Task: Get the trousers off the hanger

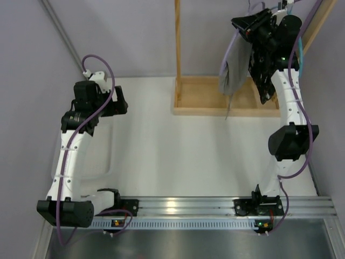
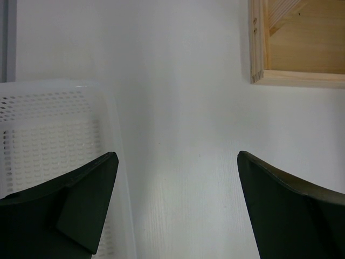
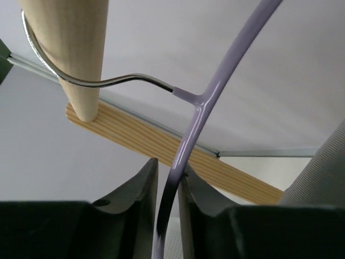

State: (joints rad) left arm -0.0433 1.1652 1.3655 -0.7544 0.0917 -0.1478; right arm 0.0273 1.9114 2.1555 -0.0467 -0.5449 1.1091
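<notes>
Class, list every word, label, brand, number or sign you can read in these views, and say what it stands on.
No readable text in any view. The hanger, trousers, wooden rack and basket all show plain surfaces, with no label, brand or number visible.

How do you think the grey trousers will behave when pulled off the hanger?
Probably floppy: the trousers hang in limp folds. Likely light, since a thin hanger carries them. They may slide easily off its glossy coating.
</notes>
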